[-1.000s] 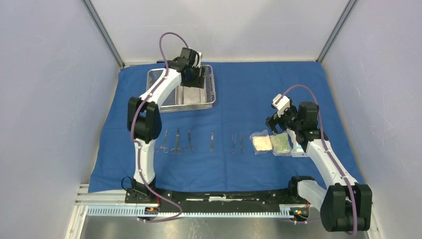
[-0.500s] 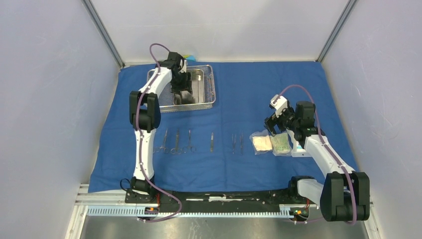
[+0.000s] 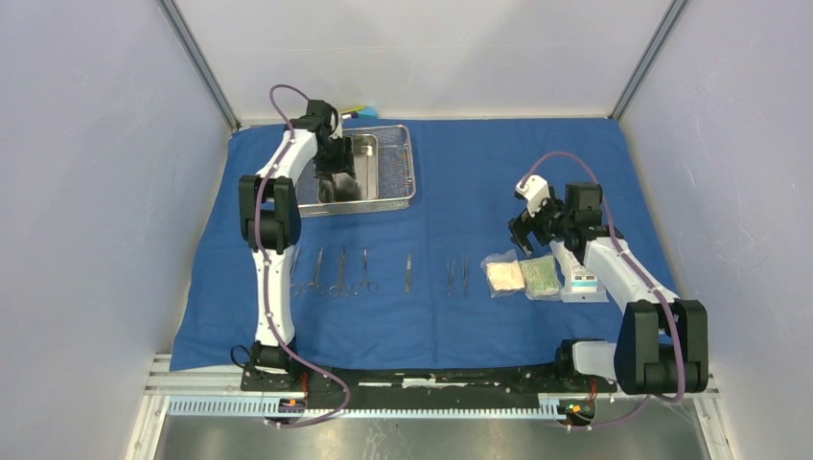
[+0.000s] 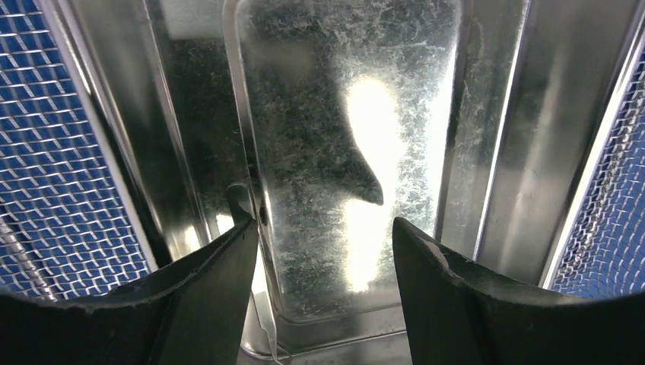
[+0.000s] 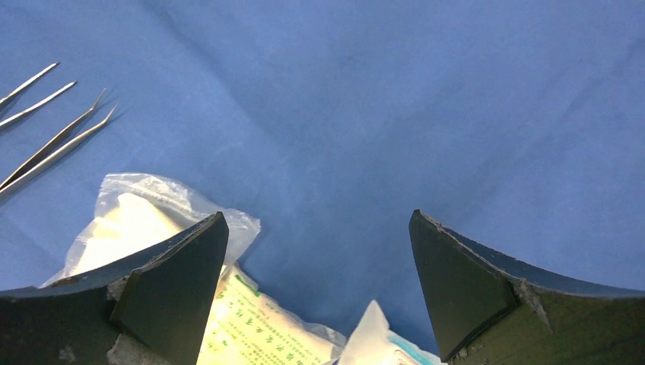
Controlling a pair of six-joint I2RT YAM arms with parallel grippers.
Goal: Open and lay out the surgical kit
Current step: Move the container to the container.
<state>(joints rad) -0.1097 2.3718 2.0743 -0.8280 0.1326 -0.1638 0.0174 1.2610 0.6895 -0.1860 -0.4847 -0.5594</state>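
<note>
The blue cloth wrap (image 3: 479,163) lies spread flat. At its back left stands the wire-mesh tray (image 3: 407,172) with the steel pan (image 3: 364,158) inside. My left gripper (image 3: 337,185) points down into the pan's left half. In the left wrist view it (image 4: 323,228) is open over the pan floor (image 4: 342,114), its left finger by the pan's left wall, mesh (image 4: 68,152) showing outside. Scissors-like instruments (image 3: 337,273) and tweezers (image 3: 457,275) lie in a row. Three packets (image 3: 505,276) (image 3: 540,276) (image 3: 581,281) lie right of them. My right gripper (image 3: 525,230) (image 5: 319,228) hangs open and empty just behind the packets (image 5: 251,319).
A small yellow-and-blue block toy (image 3: 360,109) sits behind the tray at the back wall. Grey walls close in the left, right and back. The arm bases and a rail run along the near edge.
My left arm has swung left and its gripper has come down into the pan. My right gripper has come down a little, still open.
</note>
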